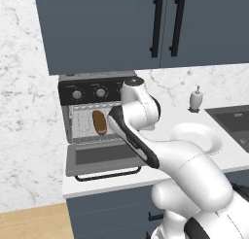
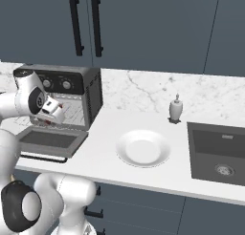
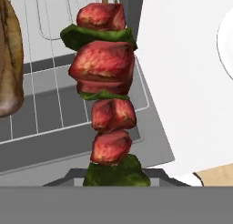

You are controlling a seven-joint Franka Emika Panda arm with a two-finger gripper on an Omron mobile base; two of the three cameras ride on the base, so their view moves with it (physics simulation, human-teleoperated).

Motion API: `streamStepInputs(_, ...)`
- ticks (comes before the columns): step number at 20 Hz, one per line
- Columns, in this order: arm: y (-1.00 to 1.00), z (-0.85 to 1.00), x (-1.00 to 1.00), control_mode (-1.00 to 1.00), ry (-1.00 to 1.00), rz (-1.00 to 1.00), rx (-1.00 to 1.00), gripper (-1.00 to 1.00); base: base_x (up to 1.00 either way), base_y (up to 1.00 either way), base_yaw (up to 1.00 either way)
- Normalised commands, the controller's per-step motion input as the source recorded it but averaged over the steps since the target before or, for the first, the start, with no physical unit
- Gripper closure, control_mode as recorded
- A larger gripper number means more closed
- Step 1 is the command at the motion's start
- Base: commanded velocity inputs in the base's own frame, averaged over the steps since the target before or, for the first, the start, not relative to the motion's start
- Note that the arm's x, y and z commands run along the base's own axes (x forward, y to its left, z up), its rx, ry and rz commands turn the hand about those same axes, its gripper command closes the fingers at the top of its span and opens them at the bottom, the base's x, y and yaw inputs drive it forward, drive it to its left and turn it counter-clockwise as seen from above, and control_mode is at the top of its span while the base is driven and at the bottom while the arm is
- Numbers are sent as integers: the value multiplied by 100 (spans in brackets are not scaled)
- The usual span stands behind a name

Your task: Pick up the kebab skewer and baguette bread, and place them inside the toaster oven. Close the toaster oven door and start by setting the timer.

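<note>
Carrying the kebab skewer (image 3: 105,95) clenched in its jaws, the arm aims it at the toaster oven's (image 1: 92,111) wire rack (image 3: 54,82), right of the baguette bread (image 1: 99,122), door (image 1: 102,158) down for loading.

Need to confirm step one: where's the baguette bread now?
In the left base view the baguette bread lies on the wire rack inside the open toaster oven.

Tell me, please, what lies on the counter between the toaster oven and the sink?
A white plate lies between the toaster oven and the sink, with a soap dispenser behind, in the right base view.
</note>
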Motion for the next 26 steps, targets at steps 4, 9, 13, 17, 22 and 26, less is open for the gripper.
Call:
streamStepInputs(4,5,-10,14,-100,0,4,0,100,0,0,0)
streamStepInputs(9,0,-11,29,-100,0,1,0,100,0,0,0)
streamStepInputs(13,9,-17,18,-100,0,0,2,100,0,0,0)
streamStepInputs(17,4,-14,17,-100,0,0,2,100,0,0,0)
streamStepInputs(22,1,-22,18,-100,1,1,0,100,0,0,0)
streamStepInputs(26,0,-28,2,-100,1,1,0,100,0,0,0)
